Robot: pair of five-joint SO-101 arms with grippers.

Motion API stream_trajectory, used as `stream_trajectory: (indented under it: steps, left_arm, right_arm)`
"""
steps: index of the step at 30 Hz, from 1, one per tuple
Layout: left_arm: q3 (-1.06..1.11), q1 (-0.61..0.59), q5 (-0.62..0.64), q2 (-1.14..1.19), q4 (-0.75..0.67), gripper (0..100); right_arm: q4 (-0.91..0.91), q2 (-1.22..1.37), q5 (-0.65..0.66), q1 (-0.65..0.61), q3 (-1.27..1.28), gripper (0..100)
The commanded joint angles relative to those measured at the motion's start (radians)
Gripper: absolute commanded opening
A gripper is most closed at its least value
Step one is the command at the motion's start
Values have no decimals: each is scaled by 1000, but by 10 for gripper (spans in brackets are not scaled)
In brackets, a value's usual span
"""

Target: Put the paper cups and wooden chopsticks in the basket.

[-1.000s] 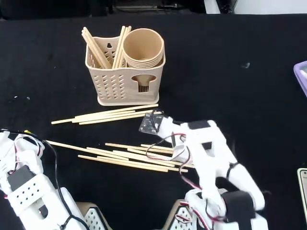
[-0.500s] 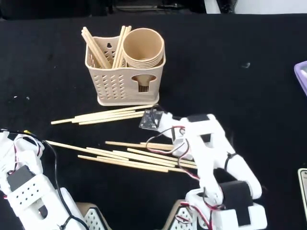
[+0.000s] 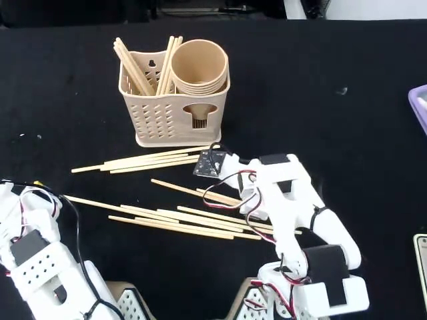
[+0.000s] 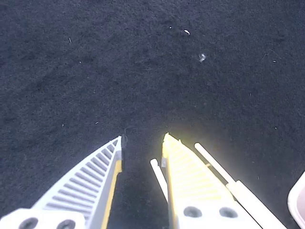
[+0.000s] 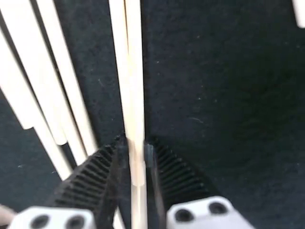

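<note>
A beige slotted basket (image 3: 160, 117) stands at the back of the black table, holding a stack of paper cups (image 3: 199, 67) and several wooden chopsticks (image 3: 133, 67). More chopsticks lie loose: one bundle just in front of the basket (image 3: 147, 160), another spread nearer the arms (image 3: 180, 222). My right gripper (image 5: 135, 148) is shut on a pair of chopsticks (image 5: 131, 71). In the high view that pair (image 3: 190, 191) points slantwise to the left from under the right arm (image 3: 287, 193). My left gripper (image 4: 142, 140) hangs open over bare black cloth at the near left, nothing between its fingers.
A purple container (image 3: 419, 103) pokes in at the right edge, and a pale flat object (image 3: 421, 250) lies lower on that edge. The left arm (image 3: 27, 247) sits at the near left corner, with cables beside it.
The right arm has shifted slightly. The chopstick pair in its gripper has swung out of the loose pile, its free end now angled up and to the left. The left arm has stayed still.
</note>
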Motion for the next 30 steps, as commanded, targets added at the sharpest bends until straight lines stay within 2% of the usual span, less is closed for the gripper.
stream_trajectory:
  steps: [1, 6, 10, 14, 17, 21, 30]
  left_arm:
    - [-28, -7, 8, -17, -14, 148]
    - [-28, -7, 8, -17, -14, 148]
    - [-28, -7, 8, -17, -14, 148]
    - [-28, -7, 8, -17, -14, 148]
    - [-28, -7, 8, -17, -14, 148]
    - [-28, -7, 8, -17, -14, 148]
    - [-28, -5, 8, -17, -14, 148]
  right_arm:
    - [110, -139, 9, -12, -41, 10]
    - [256, -390, -46, -69, -105, 10]
    - [330, -519, -120, -203, -140, 10]
    - [385, -578, -258, -358, -260, 10]
    - [374, -575, -410, -446, -404, 11]
    - [244, -504, -618, -512, -522, 11]
    - [-92, -260, -760, -563, -921, 11]
